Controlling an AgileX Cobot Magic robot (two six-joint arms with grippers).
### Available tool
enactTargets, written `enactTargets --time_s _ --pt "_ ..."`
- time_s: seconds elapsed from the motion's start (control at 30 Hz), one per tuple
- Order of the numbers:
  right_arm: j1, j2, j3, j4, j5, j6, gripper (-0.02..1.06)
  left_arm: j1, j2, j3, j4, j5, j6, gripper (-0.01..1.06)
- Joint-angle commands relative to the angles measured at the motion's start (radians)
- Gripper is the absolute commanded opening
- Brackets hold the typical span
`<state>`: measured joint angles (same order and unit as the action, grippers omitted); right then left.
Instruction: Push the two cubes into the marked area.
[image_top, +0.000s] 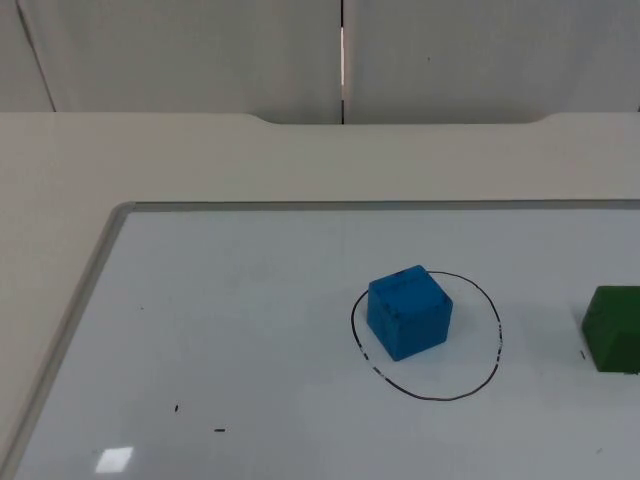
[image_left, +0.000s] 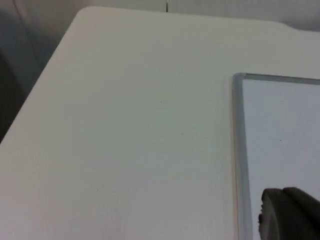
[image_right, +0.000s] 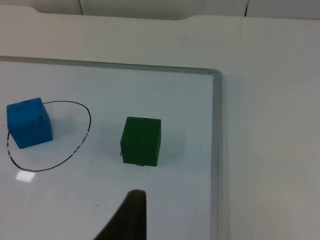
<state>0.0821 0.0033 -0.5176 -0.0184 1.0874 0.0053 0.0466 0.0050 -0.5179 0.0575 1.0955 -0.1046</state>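
Whiteboard (image_top: 250, 330) with a grey metal frame lies flat on the white table (image_top: 200, 160) and carries everything the task concerns. Nearest the top camera, a few small black pen marks (image_top: 219, 431) dot the board's bare surface. Farther in, a blue cube (image_top: 409, 311) sits inside a hand-drawn black circle (image_top: 497, 340), pushed toward the circle's left side so that its edge meets or slightly overlaps the line there. Well apart from it, toward the right arm's side, a green cube (image_top: 612, 328) stands outside the circle, cut off by the picture's edge in the top view. Nothing lies between the two cubes; the board between them is bare.

From the right wrist view, the right gripper's (image_right: 127, 220) dark fingertip hangs just short of the green cube, not touching it; whether its fingers are spread or pressed together cannot be told. From the left wrist view, the left gripper's (image_left: 290, 215) black fingertip moves over the board's frame near its corner, and its fingers are pressed together. Beyond the table rises the grey partition wall (image_top: 200, 50).
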Motion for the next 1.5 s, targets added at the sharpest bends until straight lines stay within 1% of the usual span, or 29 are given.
enactTargets --time_s 0.0,0.1,0.2,0.77,0.9,0.97,1.0,1.07,1.17,1.2,1.27,1.33,1.37,1.4,1.47 --pt "-0.007 -0.003 0.003 -0.004 -0.008 0.002 1.05 -0.011 -0.005 0.005 0.02 0.006 0.001 0.0" --pt "-0.007 -0.003 0.003 -0.004 -0.008 0.002 1.05 -0.011 -0.005 0.008 -0.005 0.006 0.033 0.0" --pt "-0.007 -0.003 0.003 -0.004 -0.008 0.002 1.05 -0.011 -0.005 0.024 -0.058 -0.019 0.096 0.0" --pt "-0.007 -0.003 -0.001 -0.006 -0.015 -0.005 1.05 -0.018 -0.005 0.024 -0.058 -0.019 0.096 0.0" --pt "-0.007 -0.001 -0.022 -0.004 -0.02 -0.024 1.05 -0.018 -0.005 0.024 -0.058 -0.019 0.096 0.0" --pt "-0.007 0.061 -0.051 -0.006 -0.042 -0.028 1.05 -0.018 -0.005 0.024 -0.058 -0.019 0.096 0.0" --pt "-0.007 0.061 -0.051 -0.006 -0.042 -0.028 1.05 -0.018 -0.005 0.024 -0.058 -0.019 0.096 0.0" --pt "-0.007 0.14 -0.093 -0.006 -0.056 -0.028 1.05 -0.018 -0.005 0.024 -0.058 -0.019 0.096 0.0" --pt "-0.007 0.293 -0.154 -0.006 -0.115 -0.028 1.05 -0.018 -0.005 0.024 -0.058 -0.019 0.096 0.0" --pt "-0.007 0.293 -0.154 -0.006 -0.115 -0.028 1.05 -0.018 -0.005 0.024 -0.058 -0.019 0.096 0.0" --pt "-0.007 0.398 -0.194 0.002 -0.15 -0.028 1.05 -0.018 -0.005 0.024 -0.058 -0.019 0.096 0.0" --pt "-0.007 0.508 -0.229 0.006 -0.16 -0.02 1.05 -0.018 -0.005 0.024 -0.058 -0.019 0.096 0.0" --pt "-0.007 0.508 -0.229 0.006 -0.16 -0.02 1.05 -0.018 -0.005 0.024 -0.058 -0.019 0.096 0.0" --pt "-0.007 0.596 -0.251 0.006 -0.16 -0.017 1.05 -0.018 -0.005 0.024 -0.058 -0.019 0.096 0.0" --pt "-0.007 0.696 -0.269 0.006 -0.161 -0.017 1.05 -0.018 -0.005 0.024 -0.058 -0.019 0.096 0.0"
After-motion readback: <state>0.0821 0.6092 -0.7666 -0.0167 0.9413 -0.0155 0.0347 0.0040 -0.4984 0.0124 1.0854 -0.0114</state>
